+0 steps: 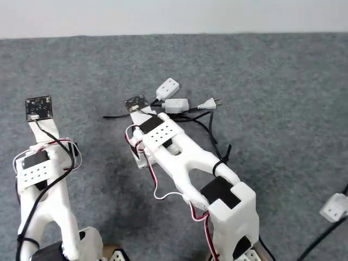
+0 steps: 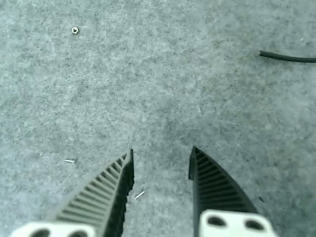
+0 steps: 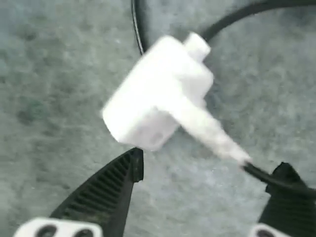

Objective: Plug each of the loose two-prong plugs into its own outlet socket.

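Grey felt covers the table [image 1: 272,65]. In the high view the right arm [image 1: 185,157] stretches up the middle to a cluster at centre top. There the upper socket block [image 1: 167,88] sits above the lower socket block [image 1: 175,105], and the loose plug [image 1: 209,103] lies just right of them, prongs pointing right.

In the left wrist view the left gripper [image 2: 162,150] is spread open over bare felt, with a black cable end [image 2: 286,58] at upper right.

In the right wrist view the right gripper [image 3: 211,160] is also spread and holds nothing. What I take for the lower socket block [image 3: 158,94] lies tilted just beyond its tips, at upper centre. A black cord [image 3: 269,180] crosses the finger at lower right. Closing here would likely pinch that cord and drag the block, and the plug sits off to the side.
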You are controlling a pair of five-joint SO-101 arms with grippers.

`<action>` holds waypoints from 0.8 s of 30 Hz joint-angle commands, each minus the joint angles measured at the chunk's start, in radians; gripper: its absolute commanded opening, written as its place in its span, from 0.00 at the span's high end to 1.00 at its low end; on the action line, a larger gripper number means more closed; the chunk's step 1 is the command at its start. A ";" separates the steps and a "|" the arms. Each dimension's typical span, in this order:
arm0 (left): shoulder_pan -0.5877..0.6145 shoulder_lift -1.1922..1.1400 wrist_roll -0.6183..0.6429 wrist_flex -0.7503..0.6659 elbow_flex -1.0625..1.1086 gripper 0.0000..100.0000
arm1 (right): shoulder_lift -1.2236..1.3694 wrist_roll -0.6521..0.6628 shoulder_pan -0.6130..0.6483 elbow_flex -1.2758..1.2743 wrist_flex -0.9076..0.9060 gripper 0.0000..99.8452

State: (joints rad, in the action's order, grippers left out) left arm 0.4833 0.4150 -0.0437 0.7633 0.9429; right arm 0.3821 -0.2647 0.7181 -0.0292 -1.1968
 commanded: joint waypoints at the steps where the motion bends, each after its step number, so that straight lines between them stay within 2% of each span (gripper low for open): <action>1: -0.008 0.020 -0.012 -0.023 -0.018 0.82 | -0.048 -0.132 0.028 0.097 0.010 0.63; 3: -0.008 0.020 -0.012 -0.023 -0.018 0.82 | -0.047 -0.230 0.048 0.110 0.033 0.64; 6: -0.009 0.020 -0.012 -0.025 -0.018 0.82 | -0.039 -0.299 0.085 0.106 0.064 0.66; 13: -0.023 0.020 -0.014 -0.025 -0.018 0.82 | 0.041 -0.313 0.042 0.106 0.125 0.69; 16: -0.021 0.020 -0.014 -0.025 -0.018 0.82 | 0.065 -0.307 0.012 0.115 0.136 0.76; 22: -0.021 0.020 -0.014 -0.023 -0.016 0.82 | 0.076 -0.282 -0.053 0.120 0.137 0.98; 24: -0.021 0.020 -0.014 -0.021 -0.016 0.82 | 0.076 -0.249 -0.077 0.120 0.136 0.99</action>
State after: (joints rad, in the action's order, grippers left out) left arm 0.4710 0.4150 -0.0499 0.7633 0.9429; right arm 0.4710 -0.5516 0.6782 0.0215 -1.0787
